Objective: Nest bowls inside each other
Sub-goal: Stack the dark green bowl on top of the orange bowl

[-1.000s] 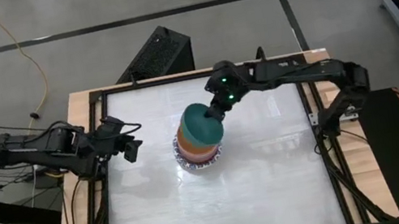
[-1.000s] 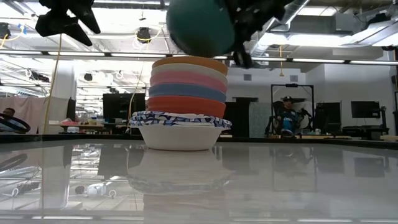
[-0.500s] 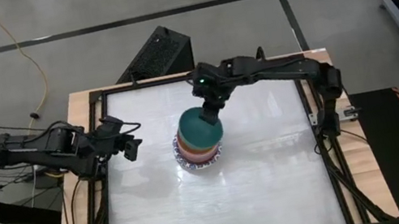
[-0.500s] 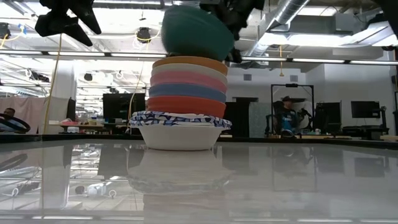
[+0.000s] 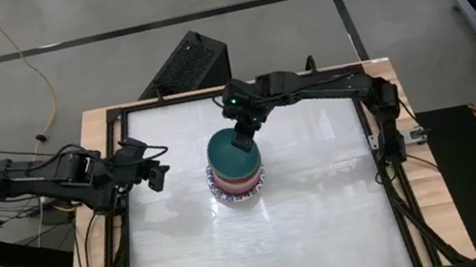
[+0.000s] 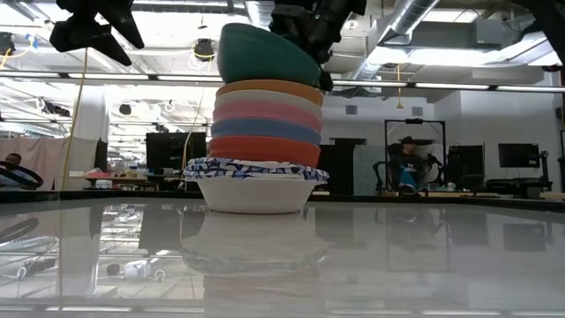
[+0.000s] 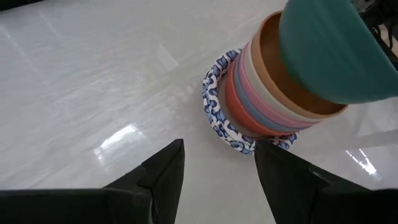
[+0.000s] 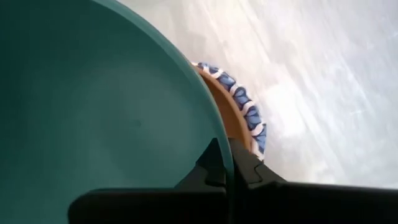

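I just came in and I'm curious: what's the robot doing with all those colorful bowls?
It's stacking bowls inside each other. The right end effector pinches the rim of a green bowl and holds it tilted just over the stack of bowls in the middle of the table. The left end effector waits open off to the side.

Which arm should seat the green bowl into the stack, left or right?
Right. Its tool is shut on the green bowl rim, holding it tilted just above the orange bowl atop the stack. The left tool hangs open and empty, off to the side.
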Controlling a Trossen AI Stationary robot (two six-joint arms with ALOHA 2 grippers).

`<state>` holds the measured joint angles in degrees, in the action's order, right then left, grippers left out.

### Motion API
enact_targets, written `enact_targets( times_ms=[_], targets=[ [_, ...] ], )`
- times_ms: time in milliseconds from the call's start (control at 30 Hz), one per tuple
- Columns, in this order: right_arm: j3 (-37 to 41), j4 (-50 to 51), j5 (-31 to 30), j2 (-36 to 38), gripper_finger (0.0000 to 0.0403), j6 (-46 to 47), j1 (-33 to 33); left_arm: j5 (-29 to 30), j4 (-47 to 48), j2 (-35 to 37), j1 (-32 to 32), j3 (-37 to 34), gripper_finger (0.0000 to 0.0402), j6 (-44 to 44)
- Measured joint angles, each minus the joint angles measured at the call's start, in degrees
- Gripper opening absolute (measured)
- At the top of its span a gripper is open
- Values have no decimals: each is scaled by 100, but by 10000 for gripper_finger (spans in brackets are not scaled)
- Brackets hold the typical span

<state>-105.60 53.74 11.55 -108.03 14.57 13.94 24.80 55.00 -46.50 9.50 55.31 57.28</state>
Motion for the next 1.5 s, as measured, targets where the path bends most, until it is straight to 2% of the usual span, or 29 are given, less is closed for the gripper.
enact_targets(
  times_ms=[700, 1233, 1500],
  targets=[
    [7, 241, -734, -8, 7, -577, -184, 55, 0, 0, 0, 0, 185, 234],
    [7, 100, -734, -10, 7, -983, -180, 147, 0, 0, 0, 0, 185, 592],
    [-5, 172, -636, -454, 7, -1090, -217, 151, 7, -2, 0, 0, 185, 700]
  ],
)
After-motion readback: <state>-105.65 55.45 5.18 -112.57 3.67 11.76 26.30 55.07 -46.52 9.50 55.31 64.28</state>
